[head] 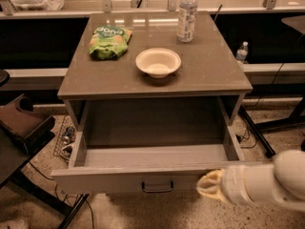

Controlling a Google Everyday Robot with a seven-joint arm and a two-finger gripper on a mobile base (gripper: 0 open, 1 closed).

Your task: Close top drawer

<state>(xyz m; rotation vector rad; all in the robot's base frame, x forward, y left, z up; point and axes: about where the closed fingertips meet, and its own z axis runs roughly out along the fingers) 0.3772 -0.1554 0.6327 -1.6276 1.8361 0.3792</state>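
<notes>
The top drawer (119, 178) of the grey-brown cabinet stands partly pulled out, its pale inner floor (152, 155) showing as a narrow strip. Its flat front carries a small dark bar handle (157, 187) at the centre. My gripper (209, 185) comes in from the lower right on a white arm (267, 182), and its pale tip sits against the right part of the drawer front. The two lower drawers are out of view.
On the cabinet top (209, 70) lie a green chip bag (109, 42), a white bowl (158, 62) and a water bottle (187, 13). A brown holder sits on a dark table at the left. Dark table legs (267, 128) and cables lie on the floor at the right.
</notes>
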